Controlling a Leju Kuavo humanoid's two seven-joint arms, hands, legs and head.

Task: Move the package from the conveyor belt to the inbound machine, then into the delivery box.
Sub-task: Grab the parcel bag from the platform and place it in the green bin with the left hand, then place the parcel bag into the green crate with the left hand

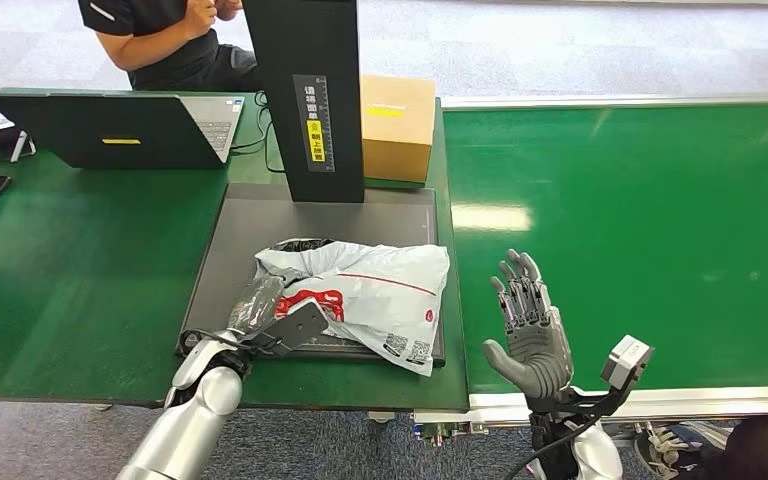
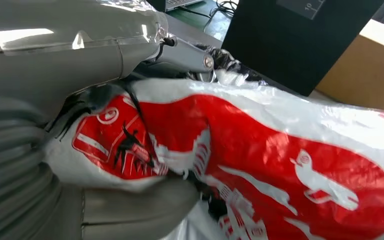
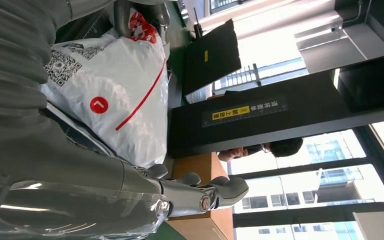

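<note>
- The package (image 1: 365, 292) is laid on the dark scanner plate (image 1: 260, 215) on the worktop (image 1: 70, 270), presumably for scanning under the black post (image 1: 310, 95).
- Its near edge appears gripped by the left robot hand (image 1: 260, 310), probably for lifting.
- The right robot hand (image 1: 530, 330) is held open and empty over the green belt (image 1: 650, 220), clear of the package.

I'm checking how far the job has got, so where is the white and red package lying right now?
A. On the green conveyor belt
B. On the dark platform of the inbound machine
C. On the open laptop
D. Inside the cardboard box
B: the package lies on the dark platform below the machine's black column, with the left hand gripping its near end; the green conveyor belt is to its right.
</note>
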